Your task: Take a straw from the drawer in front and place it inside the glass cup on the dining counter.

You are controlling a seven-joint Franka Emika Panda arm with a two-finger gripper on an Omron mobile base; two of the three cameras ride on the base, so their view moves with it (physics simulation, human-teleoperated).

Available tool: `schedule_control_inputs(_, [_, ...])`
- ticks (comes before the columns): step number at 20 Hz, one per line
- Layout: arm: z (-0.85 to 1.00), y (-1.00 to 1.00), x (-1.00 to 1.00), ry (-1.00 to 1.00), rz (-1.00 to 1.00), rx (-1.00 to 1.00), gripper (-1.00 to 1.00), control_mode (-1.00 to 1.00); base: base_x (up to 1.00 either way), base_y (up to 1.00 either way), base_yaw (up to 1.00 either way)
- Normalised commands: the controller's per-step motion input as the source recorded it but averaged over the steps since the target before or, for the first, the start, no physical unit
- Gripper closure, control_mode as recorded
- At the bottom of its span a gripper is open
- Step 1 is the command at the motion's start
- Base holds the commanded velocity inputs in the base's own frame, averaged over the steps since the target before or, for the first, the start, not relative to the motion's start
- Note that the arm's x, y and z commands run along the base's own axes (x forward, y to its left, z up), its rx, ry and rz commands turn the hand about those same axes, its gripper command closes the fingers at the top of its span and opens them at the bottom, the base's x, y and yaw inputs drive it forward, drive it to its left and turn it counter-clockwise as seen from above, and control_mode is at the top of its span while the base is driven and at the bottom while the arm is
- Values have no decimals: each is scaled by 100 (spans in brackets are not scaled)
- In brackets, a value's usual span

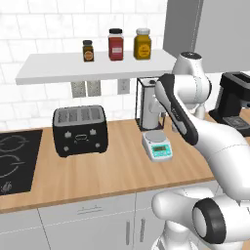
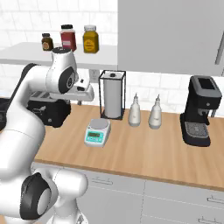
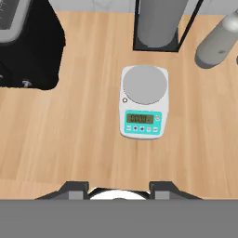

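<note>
With the drawer (image 1: 90, 210) under the worktop's (image 1: 112, 171) front edge closed, everything remains; the tool (image 3: 119, 188) hangs above, fingers apart, empty.

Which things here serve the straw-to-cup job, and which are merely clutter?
Job:
drawers under the counter, shut

Clutter:
toaster
kitchen scale
paper-towel holder
two white bottles
coffee machine
three jars
stove

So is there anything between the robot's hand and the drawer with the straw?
Yes. The gripper hangs above the wooden counter, short of a small kitchen scale. The drawer sits shut below the counter's front edge, so the countertop lies between them.
</note>
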Motion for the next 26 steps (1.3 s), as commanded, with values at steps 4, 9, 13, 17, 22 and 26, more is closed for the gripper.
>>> schedule_control_inputs(4, [0, 0, 0, 0, 0, 0, -100, 100, -39, -4, 0])
schedule_control_inputs(9, [0, 0, 0, 0, 0, 0, -100, 100, -95, -45, -1])
schedule_control_inputs(13, [0, 0, 0, 0, 0, 0, -100, 100, -29, -66, 2])
schedule_control_inputs(17, [0, 0, 0, 0, 0, 0, -100, 100, 2, -84, 31])
schedule_control_inputs(22, [0, 0, 0, 0, 0, 0, -100, 100, 18, -78, 55])
schedule_control_inputs(26, [0, 0, 0, 0, 0, 0, -100, 100, 10, -60, 67])
